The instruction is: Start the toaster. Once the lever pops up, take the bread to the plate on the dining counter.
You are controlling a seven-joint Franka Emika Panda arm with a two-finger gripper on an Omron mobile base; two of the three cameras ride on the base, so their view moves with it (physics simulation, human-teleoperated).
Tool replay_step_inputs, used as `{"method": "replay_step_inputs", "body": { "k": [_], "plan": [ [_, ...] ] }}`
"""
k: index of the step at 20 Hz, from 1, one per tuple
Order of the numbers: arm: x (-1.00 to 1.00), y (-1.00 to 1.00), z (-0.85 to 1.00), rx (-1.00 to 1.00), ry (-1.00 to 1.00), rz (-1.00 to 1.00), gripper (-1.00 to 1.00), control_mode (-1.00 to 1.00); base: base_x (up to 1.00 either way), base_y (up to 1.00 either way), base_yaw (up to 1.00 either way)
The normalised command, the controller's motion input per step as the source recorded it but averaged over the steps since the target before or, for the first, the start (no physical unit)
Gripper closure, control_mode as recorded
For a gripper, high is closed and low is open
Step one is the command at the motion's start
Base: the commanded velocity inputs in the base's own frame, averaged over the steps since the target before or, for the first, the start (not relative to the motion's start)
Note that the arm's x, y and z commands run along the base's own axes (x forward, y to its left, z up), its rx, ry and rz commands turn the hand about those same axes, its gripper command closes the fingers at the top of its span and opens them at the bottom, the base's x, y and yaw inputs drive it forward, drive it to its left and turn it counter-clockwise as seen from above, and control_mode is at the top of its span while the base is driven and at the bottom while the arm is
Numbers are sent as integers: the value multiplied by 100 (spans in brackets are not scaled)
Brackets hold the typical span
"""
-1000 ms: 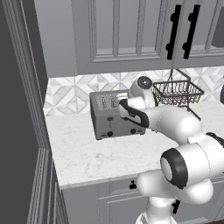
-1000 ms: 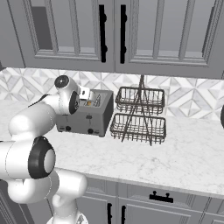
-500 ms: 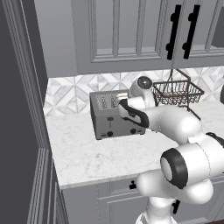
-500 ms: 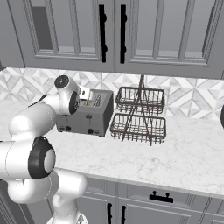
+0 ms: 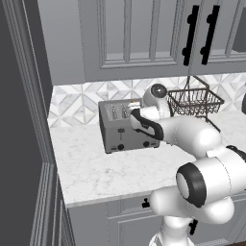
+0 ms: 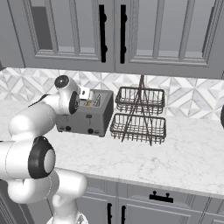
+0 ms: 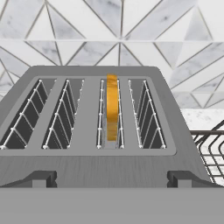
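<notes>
Nothing has shifted since the earlier frames; the gripper (image 6: pixel 84 93) hovers just above the boxy grey metal toaster (image 5: pixel 126 126), jaws spread wide, holding nothing. Orange-crusted bread slice (image 7: pixel 112 106) stands in the third slot. Probably light and crumbly; pinch its upper edge gently.

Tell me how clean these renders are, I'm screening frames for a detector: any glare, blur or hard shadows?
Left base view: flat, even light, no glare on the toaster, soft edges. Right base view: the wire basket casts no clear shadow on the counter. Hand view: sharp; the bread is crisp in its slot, no blur.
</notes>
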Motion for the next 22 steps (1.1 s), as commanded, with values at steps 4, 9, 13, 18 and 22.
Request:
{"method": "replay_step_inputs", "body": {
  "k": [4,9,13,18,22],
  "plan": [
    [0,0,0,0,0,0,-100,-100,0,0,0],
    [0,0,0,0,0,0,-100,-100,0,0,0],
    [0,0,0,0,0,0,-100,-100,0,0,0],
    [0,0,0,0,0,0,-100,-100,0,0,0],
    [0,0,0,0,0,0,-100,-100,0,0,0]
  ]
}}
